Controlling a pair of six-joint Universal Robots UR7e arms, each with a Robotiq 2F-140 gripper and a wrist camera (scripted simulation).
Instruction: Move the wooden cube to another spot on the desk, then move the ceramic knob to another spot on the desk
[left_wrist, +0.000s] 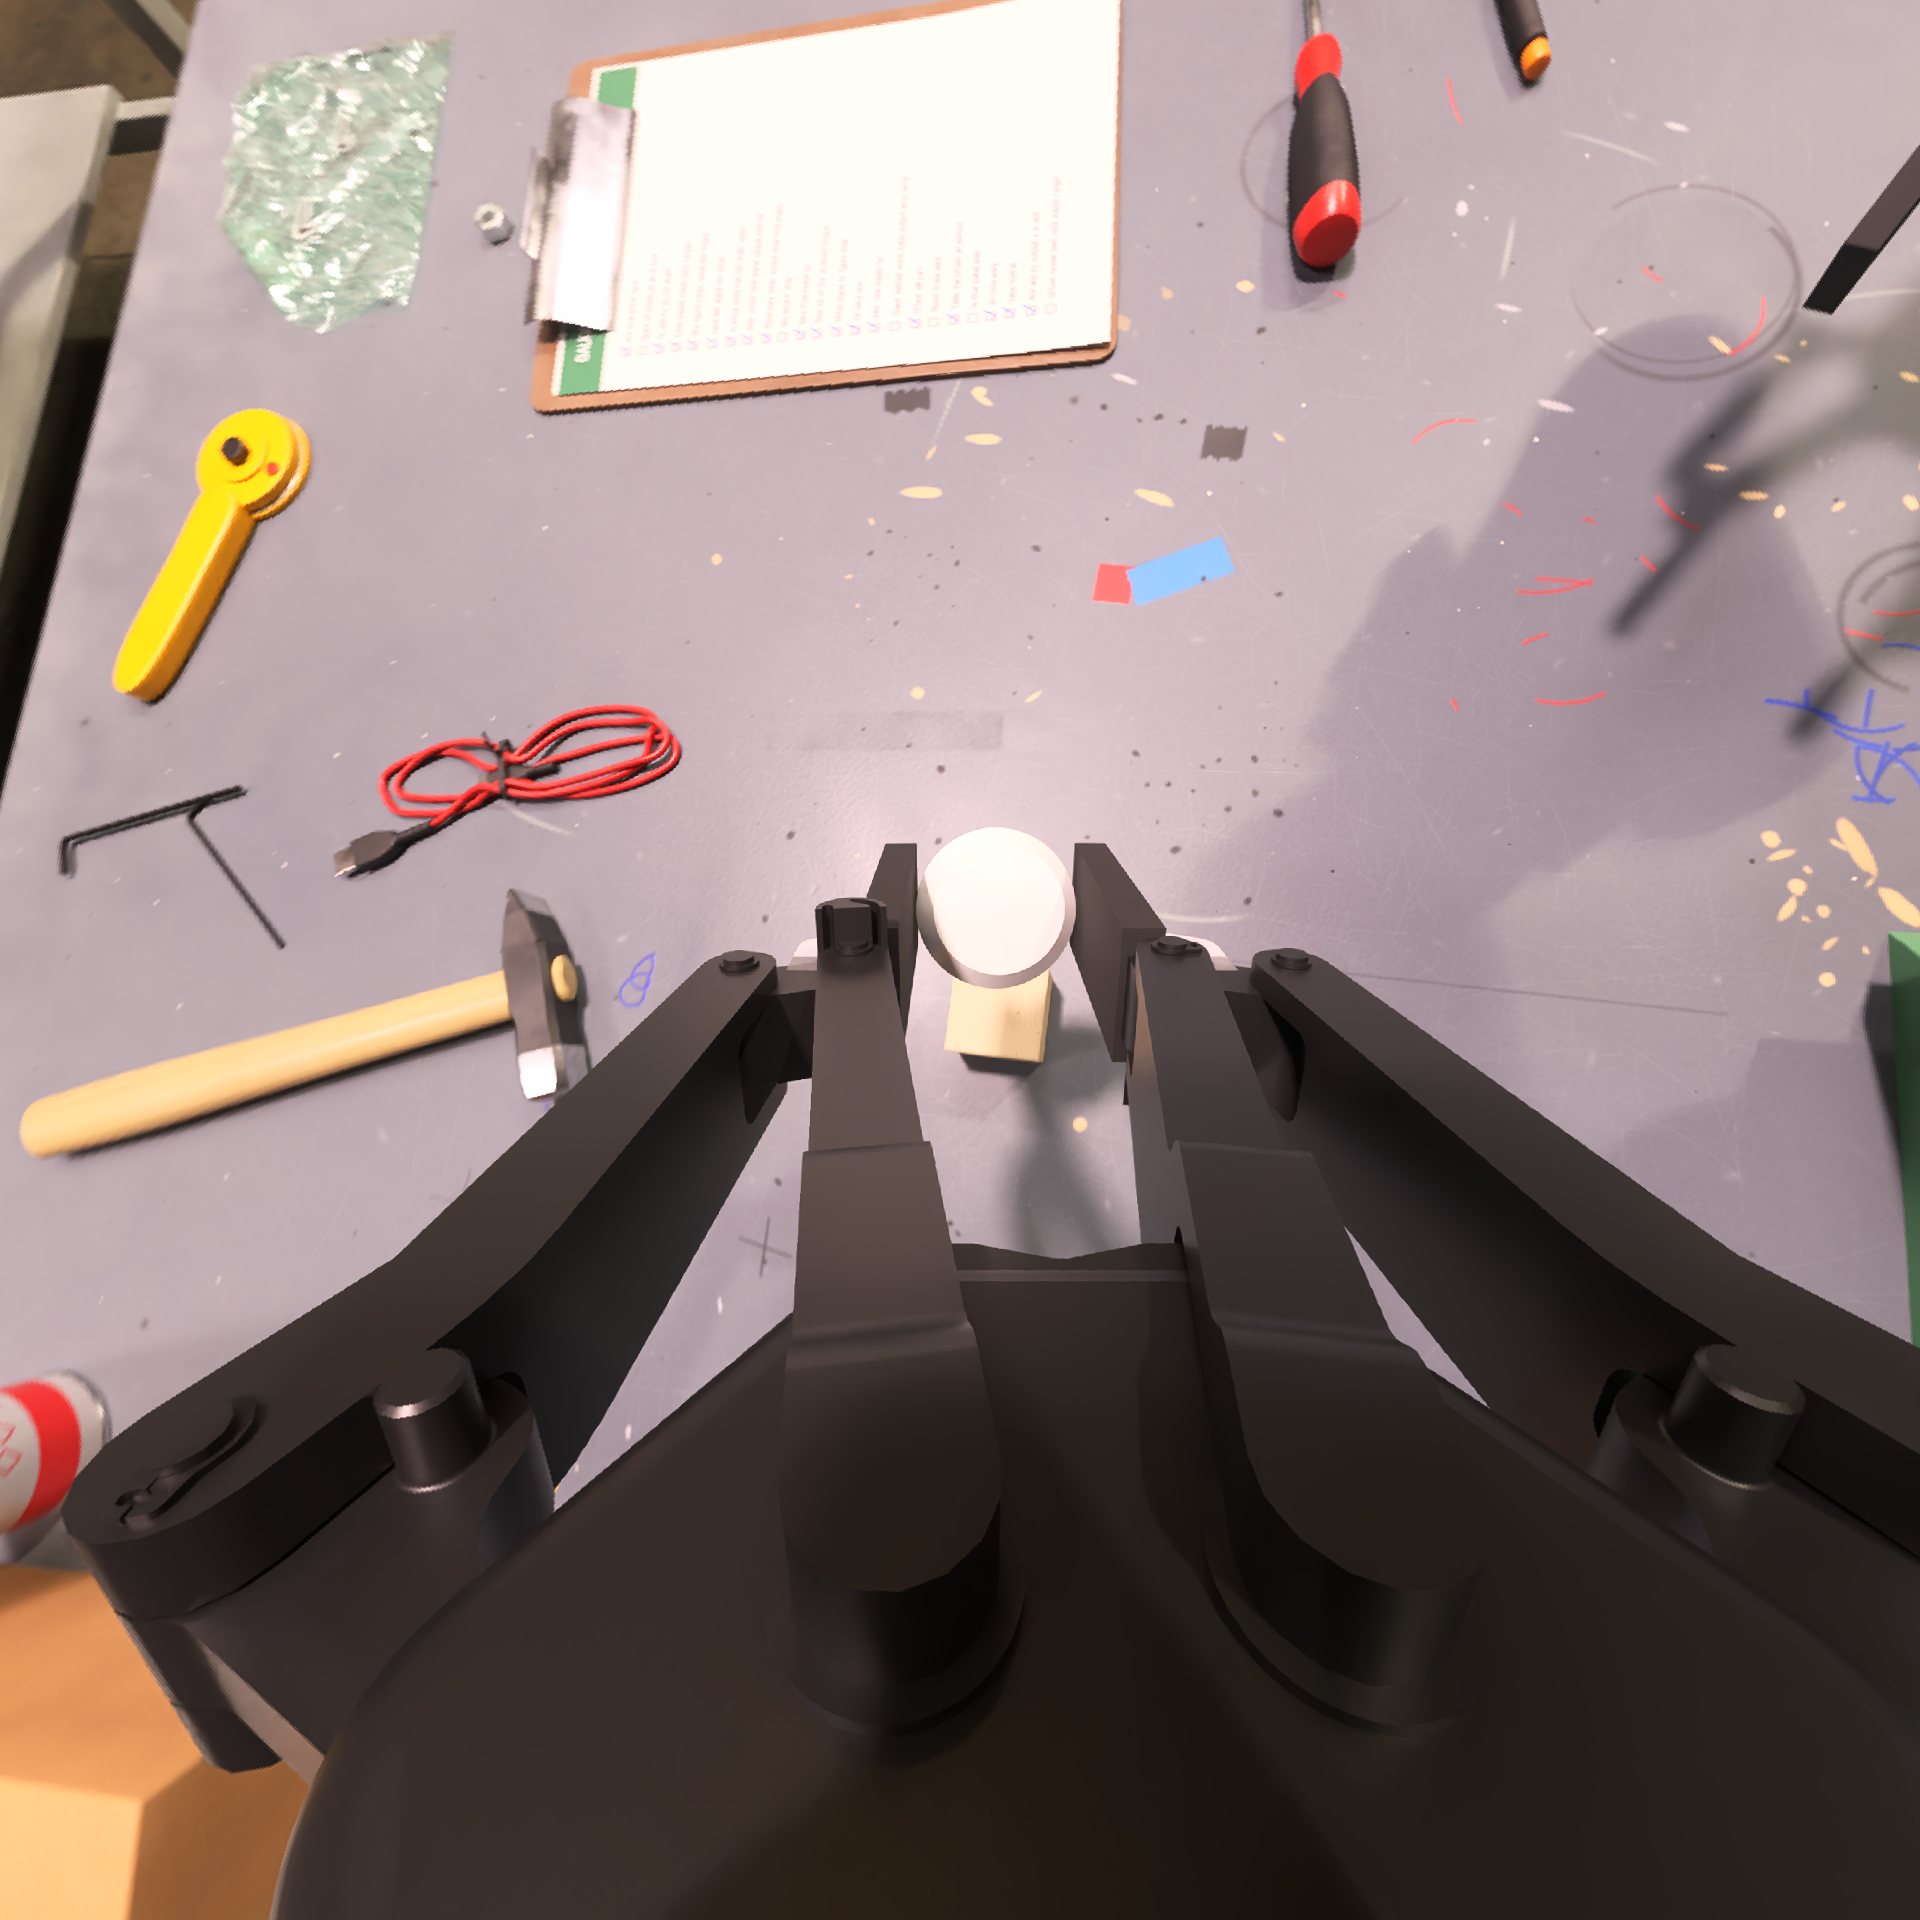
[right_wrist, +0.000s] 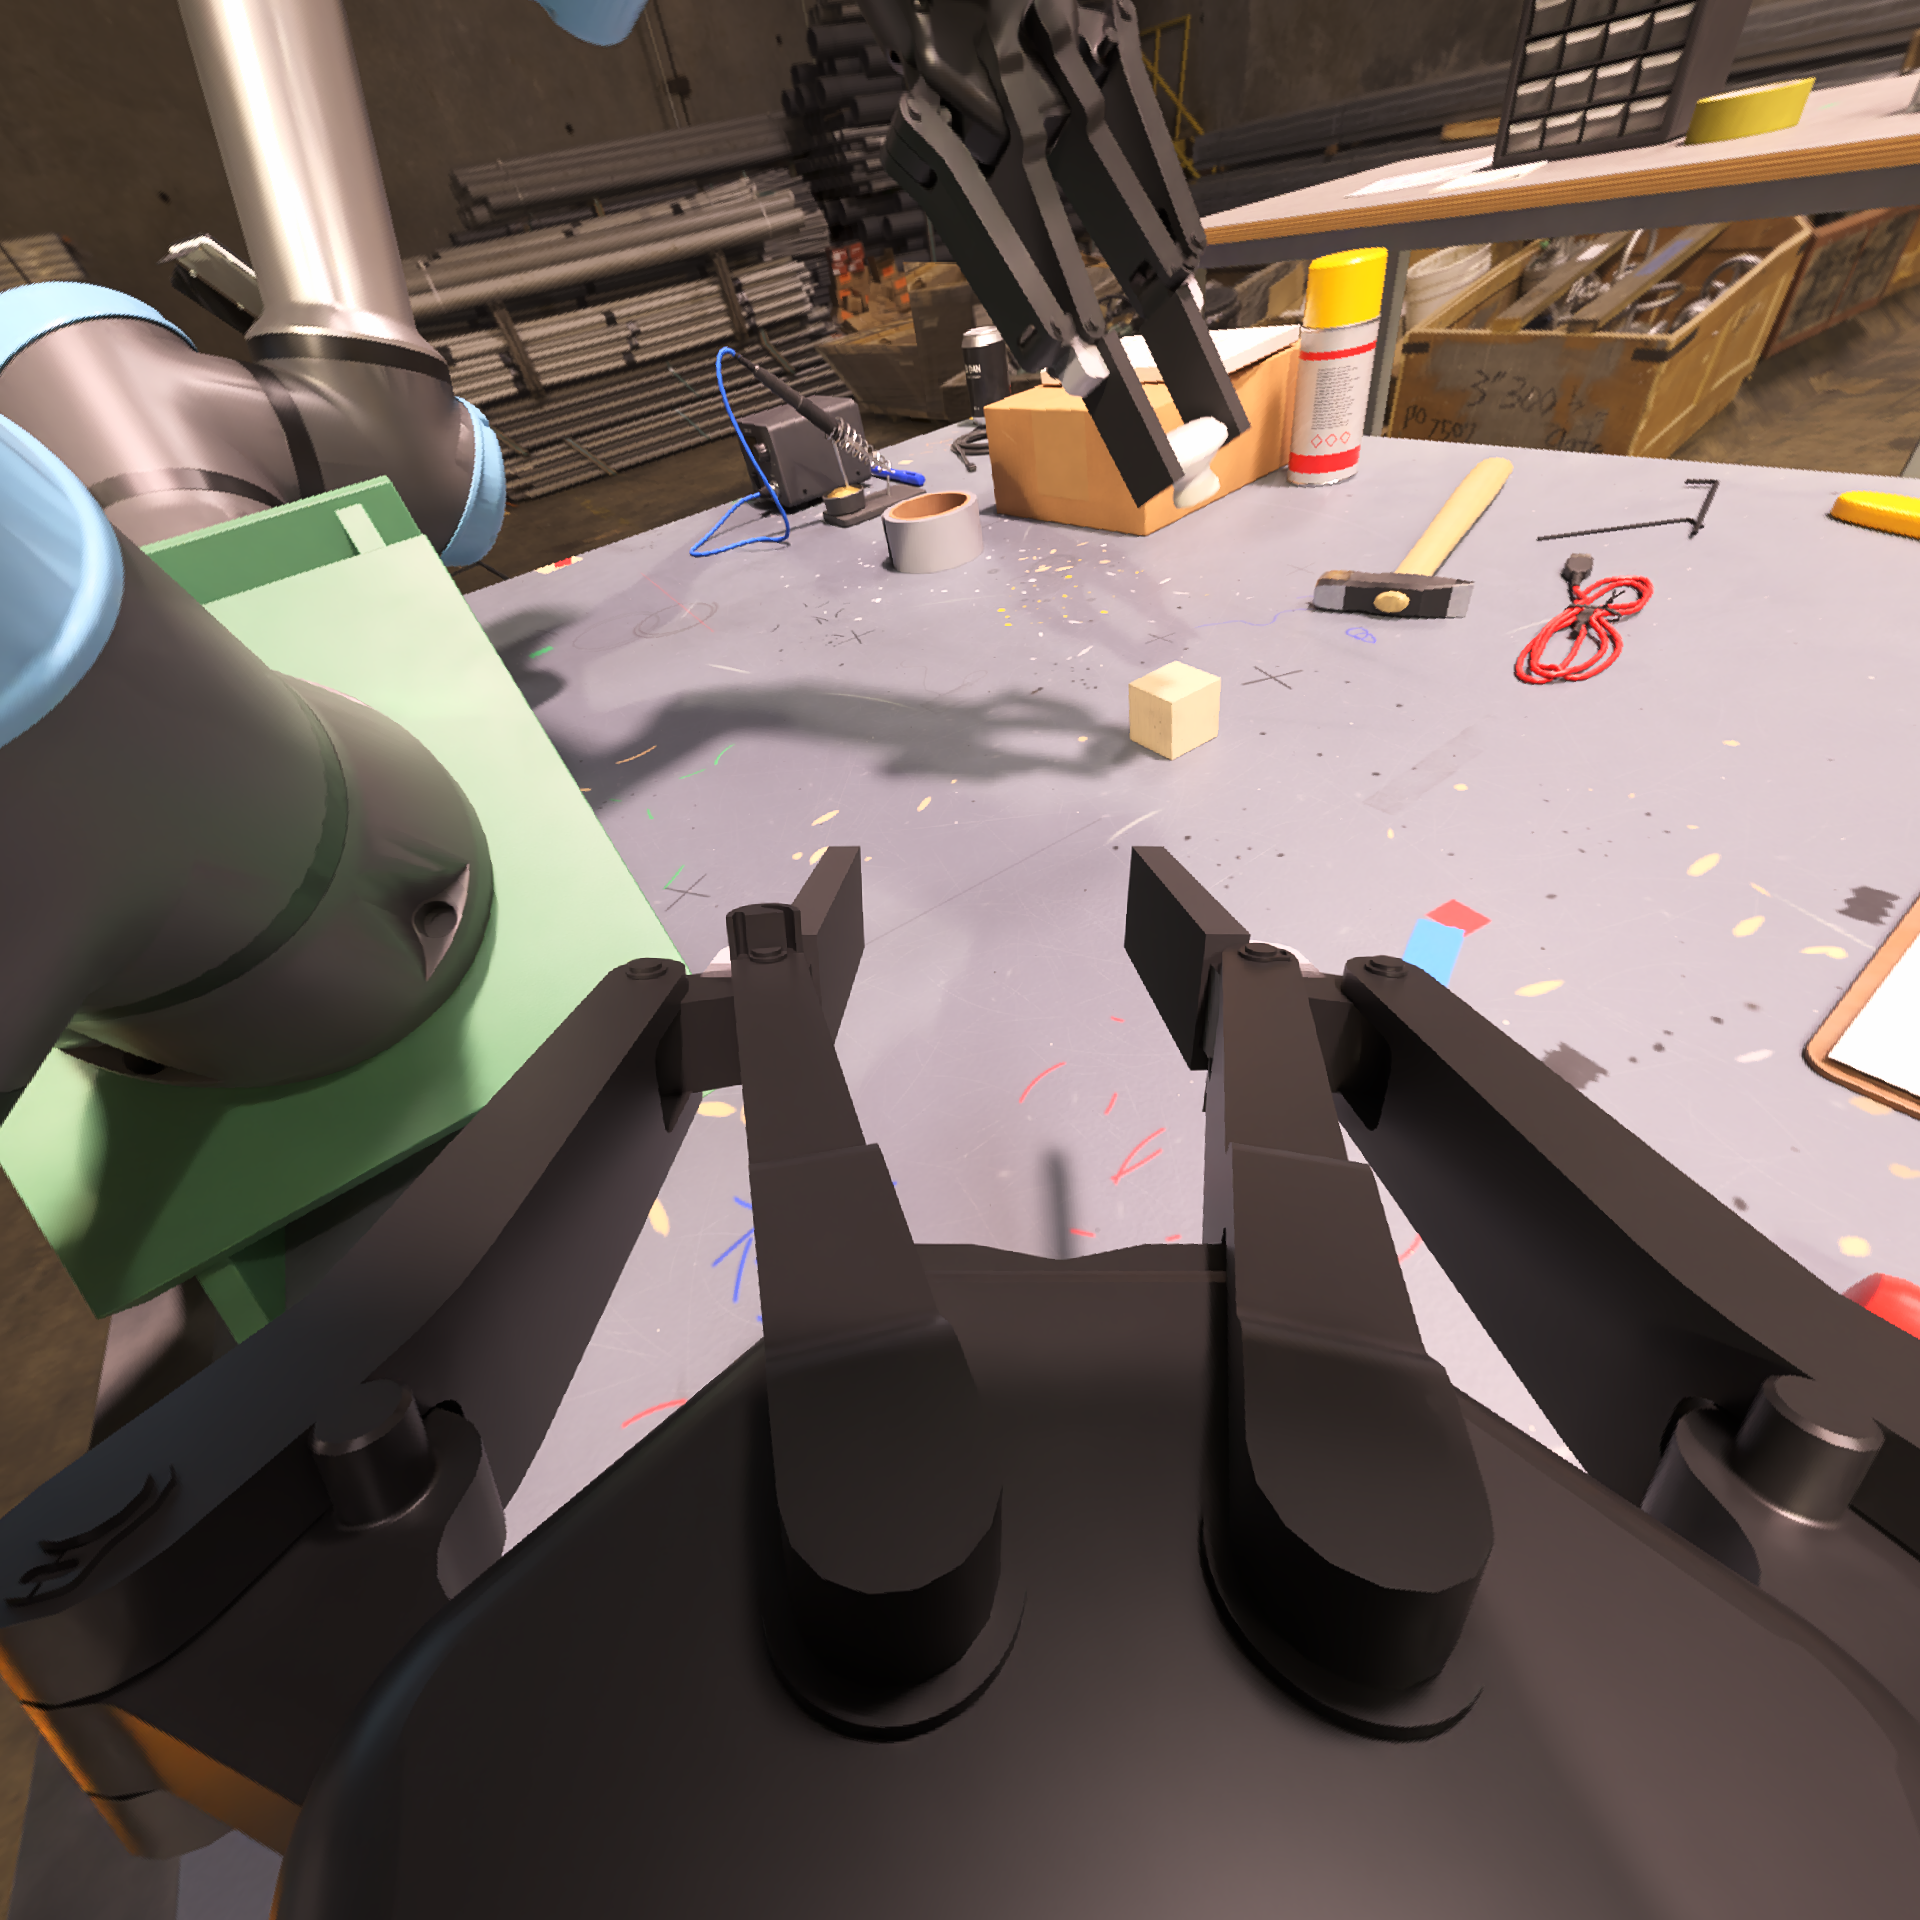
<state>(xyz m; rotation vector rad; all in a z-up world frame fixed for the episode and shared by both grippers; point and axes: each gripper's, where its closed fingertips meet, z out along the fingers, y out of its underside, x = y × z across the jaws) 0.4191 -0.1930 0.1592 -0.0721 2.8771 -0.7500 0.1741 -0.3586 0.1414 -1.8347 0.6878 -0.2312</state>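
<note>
My left gripper (left_wrist: 995, 883) is shut on the white ceramic knob (left_wrist: 995, 902) and holds it well above the grey desk (left_wrist: 935, 623). In the right wrist view the left gripper (right_wrist: 1174, 457) hangs high with the knob (right_wrist: 1197, 452) between its fingertips. The pale wooden cube (left_wrist: 1000, 1020) rests on the desk below the knob; it also shows in the right wrist view (right_wrist: 1174, 709), standing free. My right gripper (right_wrist: 995, 914) is open and empty, low over the desk, nearer than the cube.
A hammer (left_wrist: 281, 1049), red cable (left_wrist: 530, 769), hex key (left_wrist: 166, 842), yellow rotary cutter (left_wrist: 208, 551), clipboard (left_wrist: 842, 197) and screwdrivers (left_wrist: 1325, 156) lie on the desk. A green board (right_wrist: 343, 883), cardboard box (right_wrist: 1101, 457), tape roll (right_wrist: 930, 530), spray can (right_wrist: 1335, 364) and soldering station (right_wrist: 805, 447) stand around.
</note>
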